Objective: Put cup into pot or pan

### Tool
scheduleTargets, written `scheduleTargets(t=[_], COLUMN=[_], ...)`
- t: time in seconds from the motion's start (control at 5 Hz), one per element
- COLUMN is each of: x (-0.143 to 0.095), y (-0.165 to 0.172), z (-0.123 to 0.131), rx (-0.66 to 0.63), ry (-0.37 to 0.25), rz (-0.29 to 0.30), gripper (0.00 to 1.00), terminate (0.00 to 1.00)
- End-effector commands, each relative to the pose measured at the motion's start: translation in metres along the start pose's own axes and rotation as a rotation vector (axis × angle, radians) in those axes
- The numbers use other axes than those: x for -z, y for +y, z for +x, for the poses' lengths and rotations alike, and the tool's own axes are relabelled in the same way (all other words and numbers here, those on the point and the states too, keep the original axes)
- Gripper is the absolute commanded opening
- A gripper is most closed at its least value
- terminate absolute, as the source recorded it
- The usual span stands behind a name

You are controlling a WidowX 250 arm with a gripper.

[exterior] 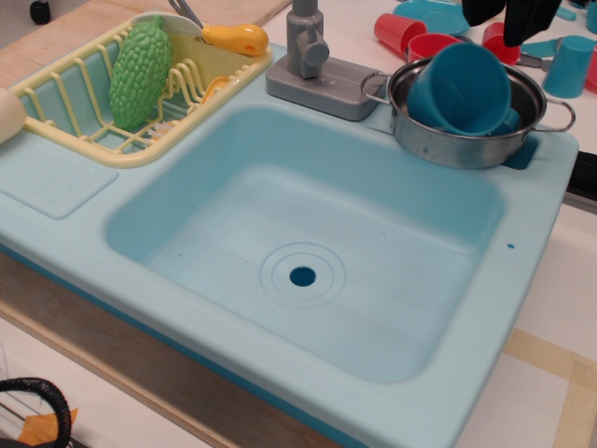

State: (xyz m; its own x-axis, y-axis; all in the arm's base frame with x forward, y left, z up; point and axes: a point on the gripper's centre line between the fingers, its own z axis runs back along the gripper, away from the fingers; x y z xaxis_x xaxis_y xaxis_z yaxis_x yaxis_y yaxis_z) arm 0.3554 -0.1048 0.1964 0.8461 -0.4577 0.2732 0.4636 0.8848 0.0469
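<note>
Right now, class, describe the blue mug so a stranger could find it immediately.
Start at the pale blue sink and go to its far right corner, where a shiny steel pot sits. The blue mug lies tipped over inside it. Unlike the red cups behind, it is medium blue, and it alone is in the pot.

- The mug (460, 89) is medium blue, plain, the same shade inside and out.
- The pot (466, 140) is shiny silver steel with silver wire handles.
- The toy sink (308, 243) is pale aqua, with a darker blue drain hole (302, 276).
- The faucet (308, 42) and its base are flat grey.
- The dish rack (65, 103) is pale yellow.
- The bumpy bitter gourd (140, 70) is bright green.
- A tool handle (235, 38) at the rack's far edge is orange-yellow.
- The red cups (415, 37) are plain red.
- The tumbler (569, 65) at the far right corner is lighter blue.
- The gripper (511, 11) is black.
- The countertop (550, 373) is off-white with tan stripes.
</note>
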Motion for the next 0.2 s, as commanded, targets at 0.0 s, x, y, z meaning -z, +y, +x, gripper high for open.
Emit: scheduleTargets(t=[0.0], x=[-0.0146], y=[0.0025], z=[0.0064], rx=[0.001], ry=[-0.044], rz=[0.008], gripper=[1.0], terminate=[1.0])
